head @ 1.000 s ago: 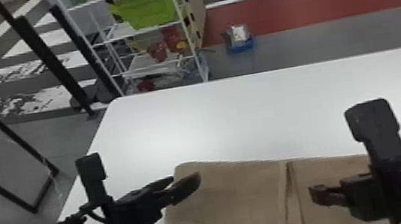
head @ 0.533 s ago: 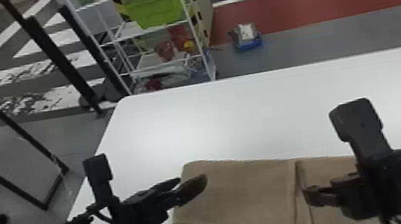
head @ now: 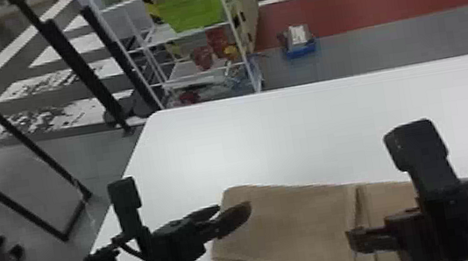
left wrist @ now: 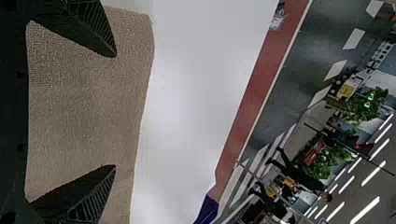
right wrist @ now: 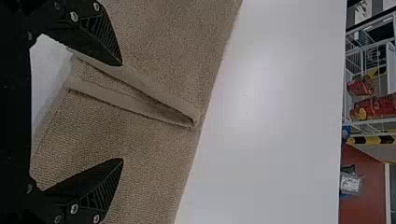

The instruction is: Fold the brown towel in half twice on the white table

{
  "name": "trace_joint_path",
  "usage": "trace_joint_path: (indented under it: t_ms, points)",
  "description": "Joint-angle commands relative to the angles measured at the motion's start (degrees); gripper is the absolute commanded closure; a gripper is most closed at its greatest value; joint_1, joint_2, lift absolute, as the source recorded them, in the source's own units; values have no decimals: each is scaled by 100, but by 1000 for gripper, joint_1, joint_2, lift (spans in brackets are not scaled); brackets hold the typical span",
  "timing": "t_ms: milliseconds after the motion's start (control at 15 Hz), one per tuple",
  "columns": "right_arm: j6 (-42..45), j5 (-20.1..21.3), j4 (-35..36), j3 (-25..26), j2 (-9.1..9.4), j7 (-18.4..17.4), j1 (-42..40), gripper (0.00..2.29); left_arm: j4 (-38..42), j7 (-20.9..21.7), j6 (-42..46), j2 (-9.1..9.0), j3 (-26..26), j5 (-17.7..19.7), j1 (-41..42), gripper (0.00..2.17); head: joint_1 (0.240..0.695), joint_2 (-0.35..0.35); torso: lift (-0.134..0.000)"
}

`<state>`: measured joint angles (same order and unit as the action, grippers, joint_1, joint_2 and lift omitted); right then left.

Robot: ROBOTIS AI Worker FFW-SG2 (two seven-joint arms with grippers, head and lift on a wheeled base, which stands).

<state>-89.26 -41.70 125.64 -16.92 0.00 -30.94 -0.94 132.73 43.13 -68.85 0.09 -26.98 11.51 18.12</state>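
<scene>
On the head view's clock face, a dark metal frame [head: 1, 118] stands on the floor at 9 o'clock. The left end effector [head: 234, 206], near 6 o'clock, has its fingers spread over the towel's left end. A white rack [head: 240, 45] with a green bin [head: 192, 5] stands beyond the counter [head: 291, 132] around 12. The brown towel [head: 291, 225] lies flat and folded on the counter, between 4 and 6 o'clock, two hems [head: 354, 211] running close together across it. Between 1 and 2, a blue box [head: 300, 50] sits on the floor. The right end effector [head: 355, 241], near 5, is spread too, over the towel.
</scene>
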Motion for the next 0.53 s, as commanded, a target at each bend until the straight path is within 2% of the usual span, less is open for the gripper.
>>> trace_joint_path:
  t_ms: [0,467]
  points:
    - [-82,-22,-13,31,5,-61,-47,174,52,47,-20,-24,-27,0,25,36,695,350,-124]
    - [-82,-198,-549,128,5,-123,-3,184,52,231,-55,-24,-159,0,43,36,695,350,-124]
